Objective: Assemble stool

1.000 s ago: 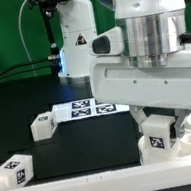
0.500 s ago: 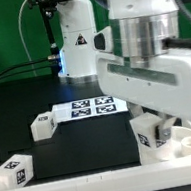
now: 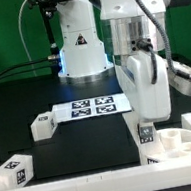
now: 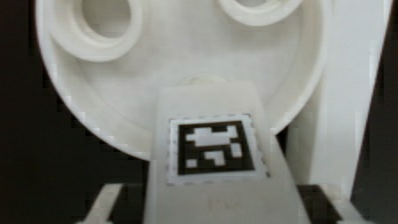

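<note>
I'm seeing the gripper [image 3: 145, 123] pointing straight down and gripping a leg [image 3: 148, 133], tag side facing the exterior camera. The leg is upright near the rim of the seat, on the rim's side toward the middle of the bench [image 3: 23, 96]. I can't tell whether the leg is touching the seat. The seat is sitting dish-up in the bench's near corner on the exterior view's right, just beside the border rail [image 3: 69, 185] running along the near edge. The wrist view is showing the leg's tag [image 4: 214, 146] centred, with the seat's round sockets [image 4: 98, 30] beyond it. A second leg [image 3: 40, 126] is lying mid-bench, just beside the marker board [image 3: 86, 109], at its end on the exterior view's left. A third leg [image 3: 13, 170] is sitting by the near corner on the exterior view's left.
</note>
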Motion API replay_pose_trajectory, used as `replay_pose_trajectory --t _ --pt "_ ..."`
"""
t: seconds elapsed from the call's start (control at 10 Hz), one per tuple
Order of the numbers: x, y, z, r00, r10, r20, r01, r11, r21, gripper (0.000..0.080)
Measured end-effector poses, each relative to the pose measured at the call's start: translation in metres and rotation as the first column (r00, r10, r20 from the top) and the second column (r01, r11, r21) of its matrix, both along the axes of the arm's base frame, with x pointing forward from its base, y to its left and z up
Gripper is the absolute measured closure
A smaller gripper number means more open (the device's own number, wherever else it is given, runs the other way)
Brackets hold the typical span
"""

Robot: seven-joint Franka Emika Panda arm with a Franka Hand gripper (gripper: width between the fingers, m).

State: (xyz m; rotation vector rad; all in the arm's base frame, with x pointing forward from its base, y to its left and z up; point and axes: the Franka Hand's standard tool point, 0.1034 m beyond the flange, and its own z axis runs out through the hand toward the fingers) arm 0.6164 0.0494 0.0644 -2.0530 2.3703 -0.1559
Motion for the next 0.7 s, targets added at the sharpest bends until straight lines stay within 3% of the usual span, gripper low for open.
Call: replay_pose_trajectory --t 0.3,0.4,0.5,0.7 --pt "-0.001 0.000 0.002 0.999 0.032 0.005 -0.032 0.999 -0.007 0.0416" --pt "-0.003 0.000 0.010 0.998 0.060 0.024 -0.060 0.998 0.003 0.0227" --pt "-0.009 -0.007 0.022 0.995 0.093 0.035 -0.093 0.995 0.022 0.0174" --pt "-0.016 -0.021 0.045 0.987 0.149 0.065 -0.153 0.987 0.045 0.0155"
